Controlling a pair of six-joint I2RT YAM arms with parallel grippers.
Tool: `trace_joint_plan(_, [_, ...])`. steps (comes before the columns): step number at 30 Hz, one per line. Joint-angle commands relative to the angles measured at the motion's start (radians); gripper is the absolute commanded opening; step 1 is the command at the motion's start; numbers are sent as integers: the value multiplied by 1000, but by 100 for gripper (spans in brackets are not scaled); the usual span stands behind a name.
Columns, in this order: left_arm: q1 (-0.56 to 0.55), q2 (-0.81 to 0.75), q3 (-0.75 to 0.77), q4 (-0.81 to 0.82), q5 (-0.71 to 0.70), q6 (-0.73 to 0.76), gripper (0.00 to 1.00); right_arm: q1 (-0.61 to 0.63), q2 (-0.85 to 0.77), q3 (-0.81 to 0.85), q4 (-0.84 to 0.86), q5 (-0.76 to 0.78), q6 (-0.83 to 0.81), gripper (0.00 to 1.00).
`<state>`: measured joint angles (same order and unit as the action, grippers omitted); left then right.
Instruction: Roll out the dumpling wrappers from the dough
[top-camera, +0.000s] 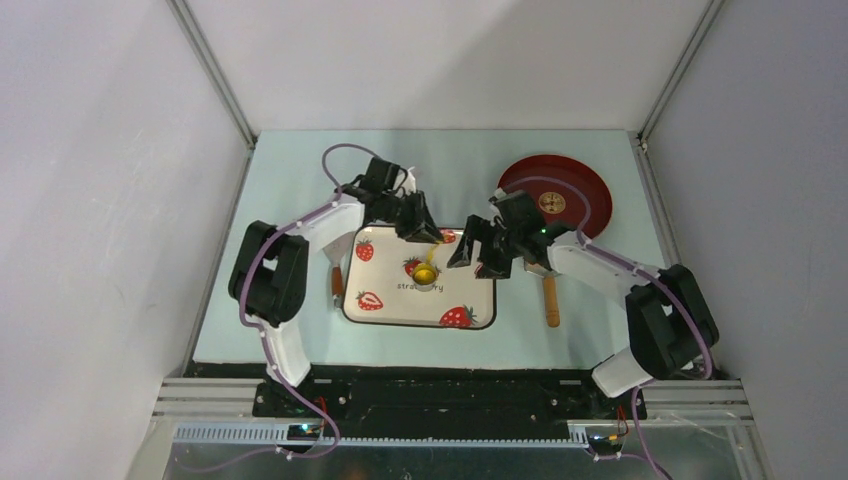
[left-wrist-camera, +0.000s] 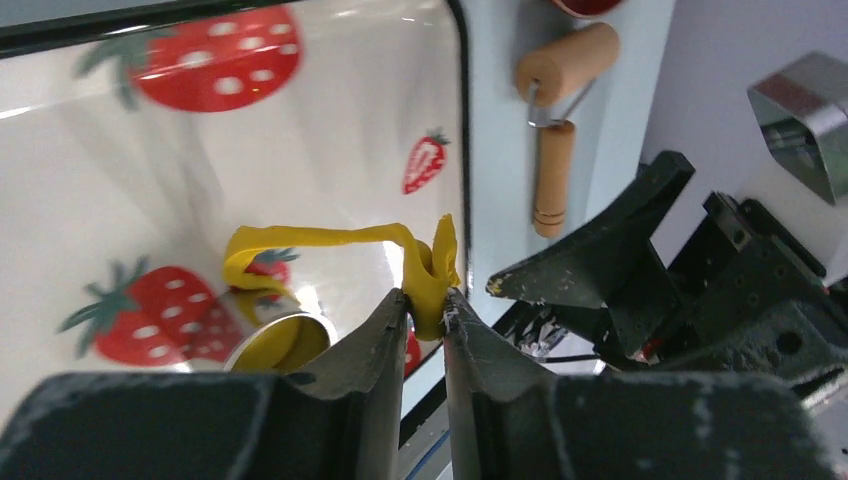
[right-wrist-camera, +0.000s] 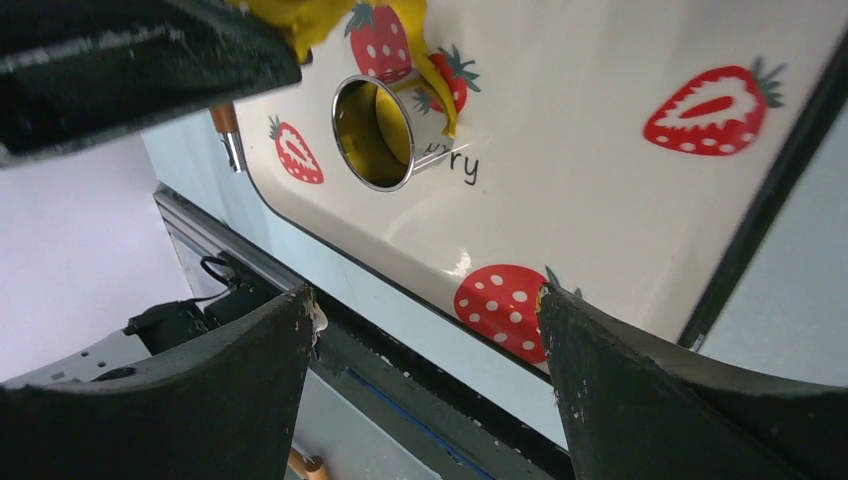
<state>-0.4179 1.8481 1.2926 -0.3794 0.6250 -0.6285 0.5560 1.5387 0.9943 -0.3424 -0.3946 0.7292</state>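
Note:
The yellow dough (left-wrist-camera: 425, 285) is a thin strip hanging up off the strawberry-print tray (top-camera: 400, 305), and my left gripper (left-wrist-camera: 427, 300) is shut on its upper end. The strip's other end (left-wrist-camera: 250, 250) drapes over a small metal ring cutter (left-wrist-camera: 285, 335) standing on the tray, with yellow showing inside the ring (right-wrist-camera: 385, 135). From above, the dough (top-camera: 428, 262) sits just under the left gripper (top-camera: 432, 243). A tan-brown emblem is printed on the red plate. My right gripper (right-wrist-camera: 425, 300) is open and empty, hovering over the tray's near right edge (right-wrist-camera: 620, 180).
The red plate (top-camera: 585, 195) sits at the back right of the table. A wooden roller (top-camera: 550, 300) lies right of the tray, also visible in the left wrist view (left-wrist-camera: 555, 170). Another wooden-handled tool (top-camera: 337, 280) lies at the tray's left edge. The two grippers are close together.

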Motion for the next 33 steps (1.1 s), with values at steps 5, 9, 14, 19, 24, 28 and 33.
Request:
trace_joint_plan(5, [-106,9,105,-1,79,-58,26,-120,-209,-75,-30,14,-4,85])
trace_joint_plan(9, [-138,1,92,-1,78,-68,26,-209,-336,-130,-46,16,-7,86])
trace_joint_plan(14, [-163,-52,37,-2,66,-67,26,-293,-407,-150,-83,-21,-37,87])
trace_joint_plan(19, [-190,-129,-17,-1,82,-69,27,-327,-396,-150,-98,-49,-56,87])
trace_joint_plan(24, [-177,-228,-29,-1,90,-73,30,-322,-370,-150,-100,-62,-65,87])
trace_joint_plan(28, [-117,-267,5,-1,86,-81,32,-301,-344,-149,-95,-73,-65,88])
trace_joint_plan(33, [2,-292,26,-1,70,-68,36,-264,-311,-149,-73,-72,-54,88])
